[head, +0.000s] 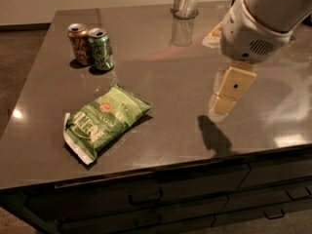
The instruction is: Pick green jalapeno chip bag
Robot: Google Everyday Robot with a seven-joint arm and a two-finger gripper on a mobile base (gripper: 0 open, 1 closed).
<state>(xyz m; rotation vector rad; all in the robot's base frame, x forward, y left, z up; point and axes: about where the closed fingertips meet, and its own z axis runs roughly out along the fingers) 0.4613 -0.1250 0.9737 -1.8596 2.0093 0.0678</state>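
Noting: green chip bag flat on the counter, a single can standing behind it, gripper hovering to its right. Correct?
Not one: the camera view shows two cans, a brown can and a green can, behind the green jalapeno chip bag. The bag lies flat on the counter, gripper hovering to its right.

Two drink cans stand touching at the far left of the grey countertop (165,126): a brown can (79,44) and a green can (101,48) (the green one nearer). A metal cup (185,0) stands at the far edge, and drawers (146,199) run below. The gripper (223,104) hangs over the right side.
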